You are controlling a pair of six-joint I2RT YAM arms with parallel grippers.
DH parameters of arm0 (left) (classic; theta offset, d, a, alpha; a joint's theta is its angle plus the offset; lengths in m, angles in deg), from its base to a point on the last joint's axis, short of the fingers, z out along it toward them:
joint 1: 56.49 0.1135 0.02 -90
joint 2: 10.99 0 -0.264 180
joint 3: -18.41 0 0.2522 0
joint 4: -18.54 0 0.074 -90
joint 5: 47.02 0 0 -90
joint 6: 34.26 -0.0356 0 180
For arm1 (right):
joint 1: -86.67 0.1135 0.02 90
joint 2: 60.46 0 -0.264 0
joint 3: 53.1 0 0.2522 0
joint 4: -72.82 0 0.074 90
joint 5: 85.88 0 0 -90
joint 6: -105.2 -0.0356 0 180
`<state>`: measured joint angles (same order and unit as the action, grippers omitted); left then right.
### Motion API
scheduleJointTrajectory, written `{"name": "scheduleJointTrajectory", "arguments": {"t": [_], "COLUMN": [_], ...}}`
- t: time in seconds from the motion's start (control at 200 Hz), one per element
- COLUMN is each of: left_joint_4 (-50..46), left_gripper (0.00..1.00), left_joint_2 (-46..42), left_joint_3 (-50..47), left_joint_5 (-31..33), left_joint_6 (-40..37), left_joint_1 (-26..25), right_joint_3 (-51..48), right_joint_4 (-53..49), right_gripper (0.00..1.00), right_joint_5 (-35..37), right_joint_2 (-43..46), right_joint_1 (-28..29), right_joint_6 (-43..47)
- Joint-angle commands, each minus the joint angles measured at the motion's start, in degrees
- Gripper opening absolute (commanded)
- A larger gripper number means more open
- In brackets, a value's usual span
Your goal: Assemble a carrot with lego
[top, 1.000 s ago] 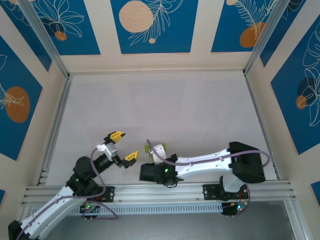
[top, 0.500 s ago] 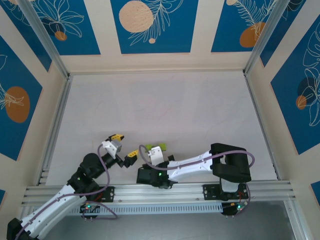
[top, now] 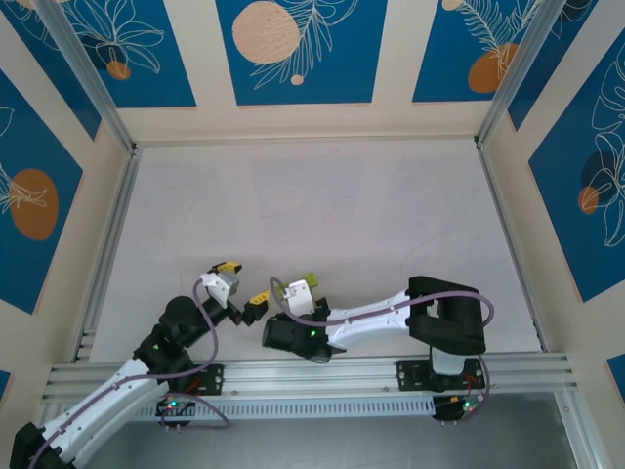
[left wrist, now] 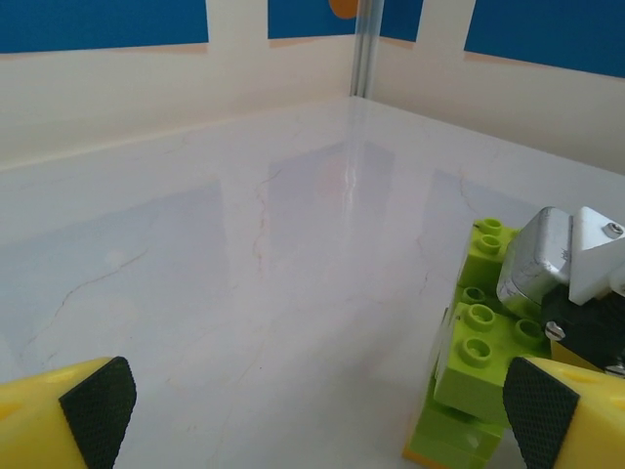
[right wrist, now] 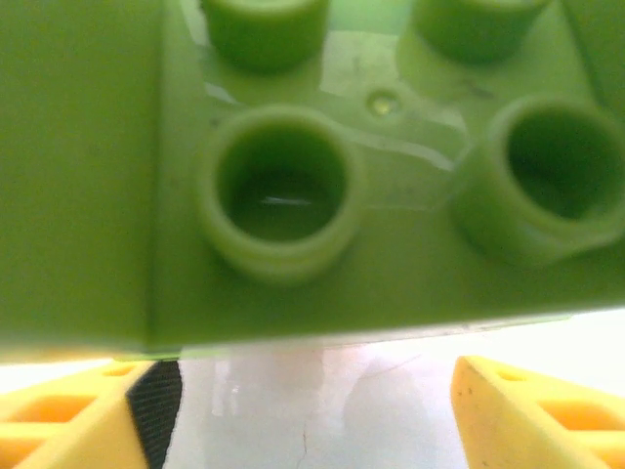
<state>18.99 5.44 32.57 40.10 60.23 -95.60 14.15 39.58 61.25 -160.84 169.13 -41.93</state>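
Note:
The carrot (left wrist: 479,362) stands upright on the table, a stack of lime-green lego bricks with an orange brick (left wrist: 426,461) at its foot. From above it shows as a green spot (top: 310,279) at the tip of my right gripper (top: 293,291). In the right wrist view its studded green face (right wrist: 293,195) looms very close above my right gripper (right wrist: 308,410), whose fingers stand apart with bare table between them. My left gripper (top: 242,281) is wide open just left of the carrot. Its right fingertip (left wrist: 542,410) is in front of the stack, with nothing between its jaws (left wrist: 317,410).
The right gripper's metal and white body (left wrist: 552,259) leans against the carrot's upper bricks. An aluminium rail (top: 312,371) runs along the near edge, and framed walls close in the white table (top: 322,195) on the other sides.
The right arm has folded back and its gripper has shifted left towards the left one, its jaws narrowing. The left gripper has drawn back a little and lowered.

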Motion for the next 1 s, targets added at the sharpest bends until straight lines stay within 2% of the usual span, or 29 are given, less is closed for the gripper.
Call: {"name": "scheduleJointTrajectory", "arguments": {"t": [0.0, 0.07, 0.42, 0.48, 0.52, 0.67, 0.77, 0.88, 0.995], "left_joint_4": [2.44, 2.48, 2.66, 2.66, 2.66, 2.66, 2.66, 2.69, 2.83], "left_gripper": [0.99, 0.99, 0.99, 0.99, 0.99, 0.99, 0.99, 0.99, 0.99], "left_joint_2": [-0.02, 0.00, 0.32, 0.28, 0.28, 0.37, 0.28, 0.28, 0.45], "left_joint_3": [-0.76, -0.78, -0.70, -0.69, -0.72, -0.67, -0.70, -0.69, -0.70], "left_joint_5": [0.23, 0.15, 0.33, 0.16, 0.19, -0.10, -0.20, -0.25, -0.33], "left_joint_6": [0.80, 0.74, 0.87, 0.87, 0.86, 0.78, 0.72, 0.67, 0.69], "left_joint_1": [0.82, 0.82, 0.99, 1.02, 0.97, 1.06, 1.10, 1.06, 1.12], "right_joint_3": [0.91, 0.91, -0.03, -0.61, -1.36, -6.73, -9.44, -11.41, -15.26], "right_joint_4": [-0.49, -1.22, -4.88, -4.59, -2.86, 9.67, 13.15, 15.01, 21.38], "right_gripper": [0.67, 0.62, 0.50, 0.55, 0.61, 0.81, 0.86, 0.86, 0.88], "right_joint_5": [0.52, 0.92, 2.29, 1.69, 0.45, -9.30, -11.27, -11.09, -14.24], "right_joint_2": [-0.55, -0.47, 3.17, 4.35, 4.88, 6.95, 7.93, 9.59, 11.92], "right_joint_1": [-0.45, -0.42, 0.07, -0.02, -0.22, -1.99, -2.73, -3.02, -4.20], "right_joint_6": [0.01, -0.43, 0.73, 1.97, 4.40, 14.83, 17.70, 20.08, 24.46]}}
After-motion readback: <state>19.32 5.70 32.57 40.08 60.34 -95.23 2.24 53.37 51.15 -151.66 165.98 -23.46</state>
